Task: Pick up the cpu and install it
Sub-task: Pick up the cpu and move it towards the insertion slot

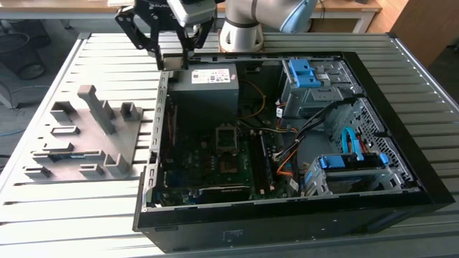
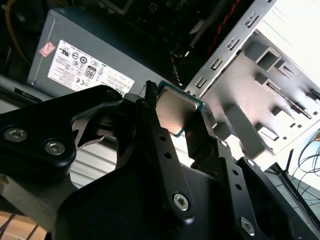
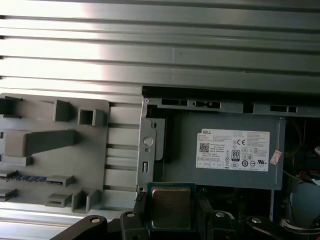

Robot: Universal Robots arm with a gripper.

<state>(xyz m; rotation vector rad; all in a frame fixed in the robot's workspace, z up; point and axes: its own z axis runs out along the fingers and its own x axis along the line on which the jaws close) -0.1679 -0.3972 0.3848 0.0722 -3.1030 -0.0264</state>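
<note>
**One cpu [image 3: 171,207] held over the computer case [image 1: 287,220]**

The gripper [image 1: 174,59] pinches the cpu by its edges, just above the grey power supply [image 1: 208,86]. The dark socket [image 1: 226,134] lies nearer, toward the exterior view's right, well apart from it.

On the desk [image 1: 93,215] the computer case [image 1: 287,226] lay to the exterior view's right of the parts tray [image 1: 86,134], the power supply [image 1: 208,86] sat in its far corner, and the pincer [image 1: 174,63] held the cpu [image 3: 171,207] above that corner's rim.
</note>
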